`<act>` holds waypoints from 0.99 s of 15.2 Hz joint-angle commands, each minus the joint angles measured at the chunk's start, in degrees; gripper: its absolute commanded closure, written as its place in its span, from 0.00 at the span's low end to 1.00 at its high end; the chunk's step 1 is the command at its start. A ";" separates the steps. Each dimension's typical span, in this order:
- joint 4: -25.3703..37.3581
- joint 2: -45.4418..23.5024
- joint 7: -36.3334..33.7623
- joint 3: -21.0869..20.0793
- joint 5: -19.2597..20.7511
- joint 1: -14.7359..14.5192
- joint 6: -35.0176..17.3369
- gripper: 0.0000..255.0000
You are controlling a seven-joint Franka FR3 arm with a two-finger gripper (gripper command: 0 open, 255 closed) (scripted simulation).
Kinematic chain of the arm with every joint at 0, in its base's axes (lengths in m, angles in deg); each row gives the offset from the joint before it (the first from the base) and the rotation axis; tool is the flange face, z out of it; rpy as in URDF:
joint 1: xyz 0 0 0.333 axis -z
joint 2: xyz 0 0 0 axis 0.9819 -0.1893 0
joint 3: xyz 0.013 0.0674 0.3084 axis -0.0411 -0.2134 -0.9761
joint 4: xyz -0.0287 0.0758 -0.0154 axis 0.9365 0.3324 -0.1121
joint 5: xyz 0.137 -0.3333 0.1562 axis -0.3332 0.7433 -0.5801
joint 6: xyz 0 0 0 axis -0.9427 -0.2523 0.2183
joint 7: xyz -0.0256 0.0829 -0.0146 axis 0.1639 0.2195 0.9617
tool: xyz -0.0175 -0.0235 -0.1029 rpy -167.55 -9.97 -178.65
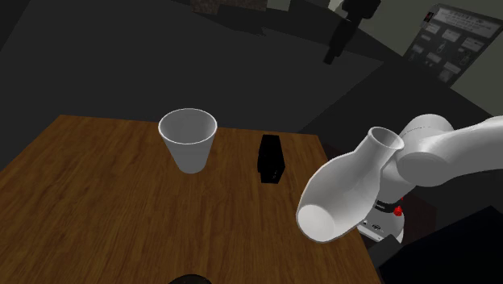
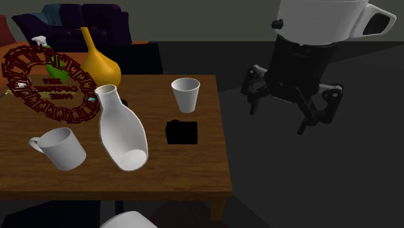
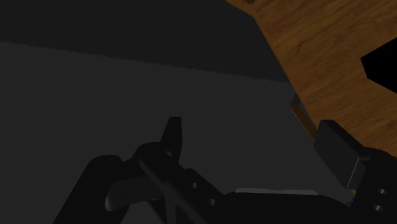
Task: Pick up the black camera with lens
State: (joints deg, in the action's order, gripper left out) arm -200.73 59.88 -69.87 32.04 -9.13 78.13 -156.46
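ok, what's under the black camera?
The black camera rests on the wooden table, and nothing shows between them. The camera's own body covers its underside and the patch of table beneath it.

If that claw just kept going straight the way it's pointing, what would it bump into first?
Probably the dark floor beside the wooden table. The open claw aims just past the table's edge, though depth is hard to judge.
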 commanded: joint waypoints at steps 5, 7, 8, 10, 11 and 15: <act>-4.54 3.07 -10.76 -6.17 -4.11 0.52 -0.68 0.00; -6.20 3.95 -16.19 -9.43 -6.48 0.62 -1.17 0.00; -6.87 4.21 -18.92 -11.10 -7.72 0.63 -1.47 0.00; -7.91 4.35 -24.40 -14.51 -10.27 0.63 -2.19 0.00; -8.27 4.22 -27.14 -16.24 -11.57 0.65 -2.62 0.00; -8.65 2.38 -38.09 -23.36 -16.69 0.92 -4.85 0.00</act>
State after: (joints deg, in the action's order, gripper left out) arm -209.17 62.78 -104.88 10.53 -24.42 78.94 -160.57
